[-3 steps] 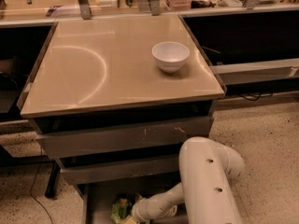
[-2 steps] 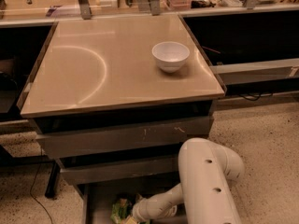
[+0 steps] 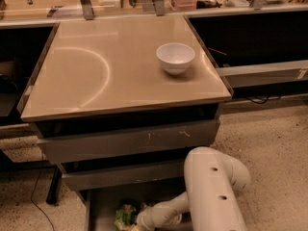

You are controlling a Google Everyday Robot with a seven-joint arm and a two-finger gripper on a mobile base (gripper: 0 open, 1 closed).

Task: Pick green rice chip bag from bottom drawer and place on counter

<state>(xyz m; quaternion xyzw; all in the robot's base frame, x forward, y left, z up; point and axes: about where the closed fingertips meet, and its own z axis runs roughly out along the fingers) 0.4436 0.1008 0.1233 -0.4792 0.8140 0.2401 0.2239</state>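
Observation:
The green rice chip bag (image 3: pixel 124 216) lies in the open bottom drawer (image 3: pixel 98 208) at the bottom edge of the camera view, partly hidden by my arm. My gripper (image 3: pixel 137 222) reaches into the drawer and sits right at the bag. The white arm (image 3: pixel 211 191) curves down from the right in front of the drawers. The counter (image 3: pixel 96 66) is a glossy beige top above the drawers.
A white bowl (image 3: pixel 175 57) stands on the counter at its right side. Two closed grey drawer fronts (image 3: pixel 130 141) sit above the open drawer. Dark recessed bays flank the counter. Speckled floor (image 3: pixel 269 143) lies to the right.

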